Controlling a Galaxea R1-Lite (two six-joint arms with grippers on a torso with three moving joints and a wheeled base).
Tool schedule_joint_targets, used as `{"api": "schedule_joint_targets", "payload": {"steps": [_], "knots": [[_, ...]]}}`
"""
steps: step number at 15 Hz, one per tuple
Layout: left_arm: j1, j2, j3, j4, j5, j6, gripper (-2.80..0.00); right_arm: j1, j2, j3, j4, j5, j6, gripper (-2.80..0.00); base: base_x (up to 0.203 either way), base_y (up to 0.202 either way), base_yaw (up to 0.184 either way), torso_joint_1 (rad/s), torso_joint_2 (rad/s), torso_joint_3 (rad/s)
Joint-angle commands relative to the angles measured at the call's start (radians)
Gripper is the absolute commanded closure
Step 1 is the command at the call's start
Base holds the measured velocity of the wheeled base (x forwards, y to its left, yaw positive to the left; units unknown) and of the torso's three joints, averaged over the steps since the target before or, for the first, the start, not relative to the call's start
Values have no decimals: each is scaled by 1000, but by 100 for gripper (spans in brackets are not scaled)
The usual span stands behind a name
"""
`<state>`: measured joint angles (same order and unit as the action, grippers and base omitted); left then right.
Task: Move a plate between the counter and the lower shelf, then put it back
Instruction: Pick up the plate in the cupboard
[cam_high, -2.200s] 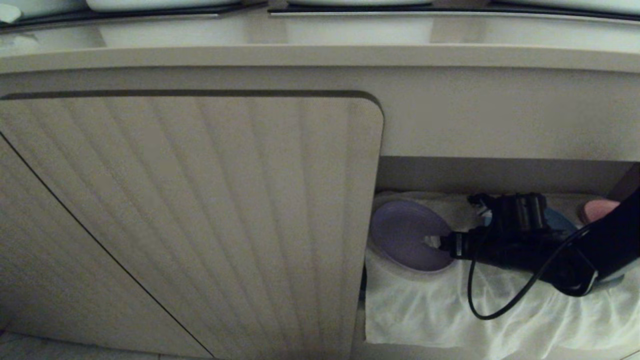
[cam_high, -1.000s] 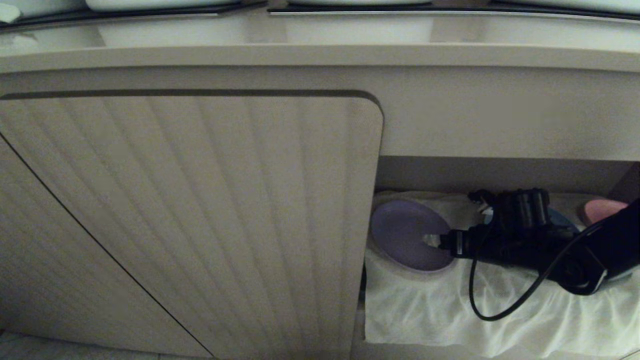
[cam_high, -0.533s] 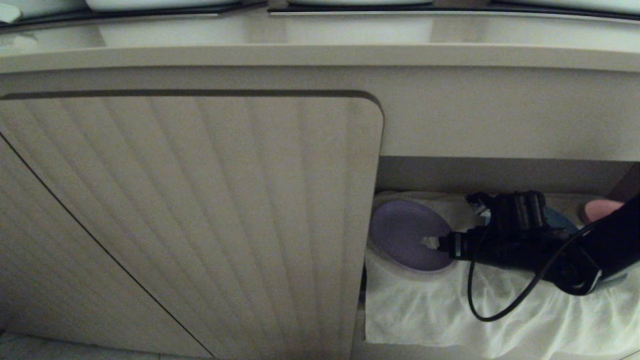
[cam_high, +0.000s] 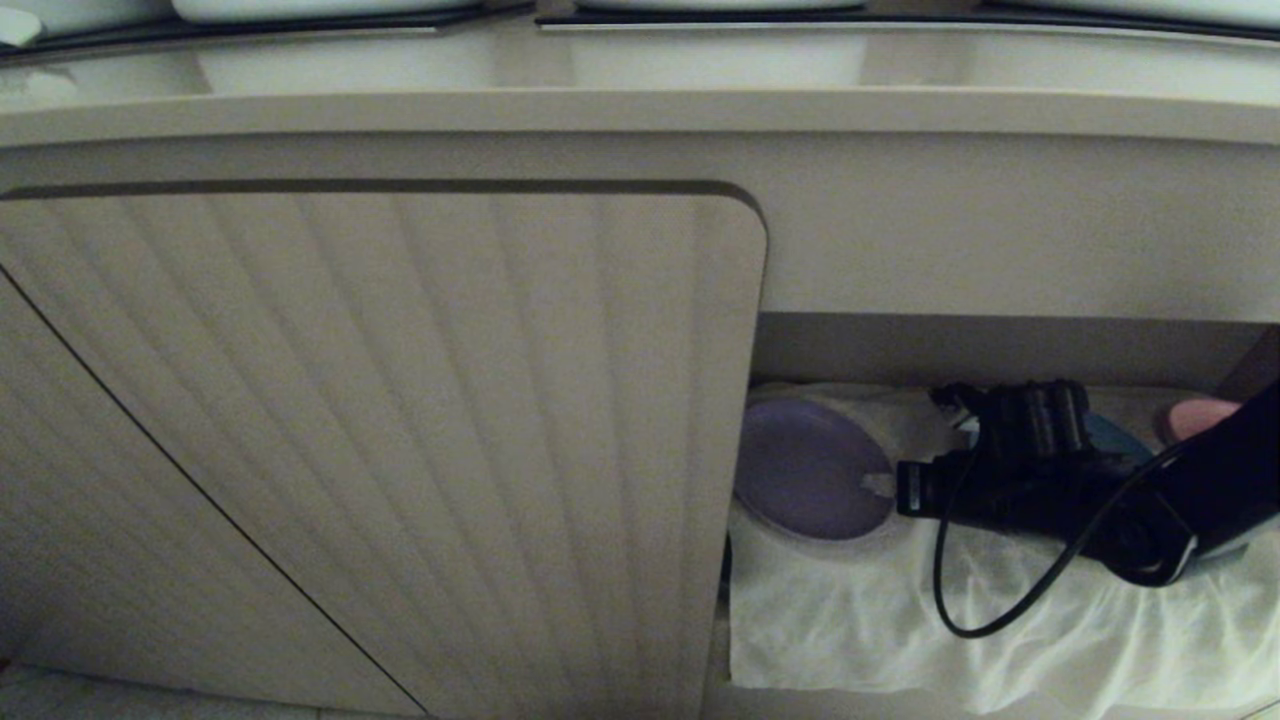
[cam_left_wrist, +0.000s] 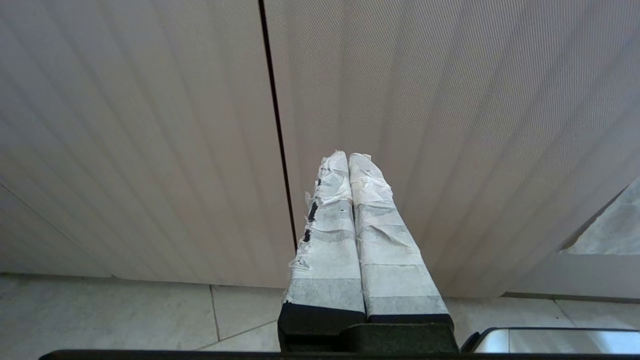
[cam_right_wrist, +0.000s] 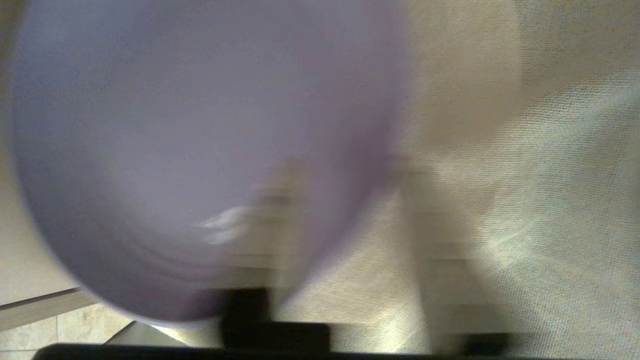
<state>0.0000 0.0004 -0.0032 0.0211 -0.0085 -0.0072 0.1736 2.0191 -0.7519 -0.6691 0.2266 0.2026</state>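
Right hand (cam_high: 885, 487) just went from spread wide around the plate's rim to closing in on it. A second ago the fingers straddled the edge with a clear gap; now only a pale fingertip shows on the plate's (cam_high: 810, 470) 3 o'clock edge in the head view. The right wrist view is smeared by motion, with the two fingers either side of the rim and a gap between them. Can't call it fully clamped; read it as mid-close, grip not confirmed.

Plate hasn't lifted. It lies on the white cloth (cam_high: 850, 620) at the left end of the lower shelf (cam_high: 1000, 350), hard against the ribbed cabinet door (cam_high: 400, 450), near edge maybe slightly tipped. My read: this is the pick for the return leg to the counter (cam_high: 640, 110); lift comes next once the pinch seats.

Pose: right arm comes in from 3 o'clock, low and roughly level, wrist pointing toward 9 o'clock, cable (cam_high: 960, 590) looping down over the cloth. A blue plate (cam_high: 1112, 436) and a pink plate (cam_high: 1195, 415) sit behind the arm.

Left hand (cam_left_wrist: 348, 165) is parked, fingers pressed together and holding nothing, facing the door.
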Motion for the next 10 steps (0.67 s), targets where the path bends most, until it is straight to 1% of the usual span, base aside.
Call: {"api": "schedule_joint_targets", "payload": {"steps": [1,10], "knots": [[0,0,0,0,-1,0,0,-2,1,-3,-4,1,1,0,0,0,0,0,0,0],[0,0,0,0,-1,0,0,-16,-2,-1,-1,0,0,0,0,0,0,0,0,0]]}}
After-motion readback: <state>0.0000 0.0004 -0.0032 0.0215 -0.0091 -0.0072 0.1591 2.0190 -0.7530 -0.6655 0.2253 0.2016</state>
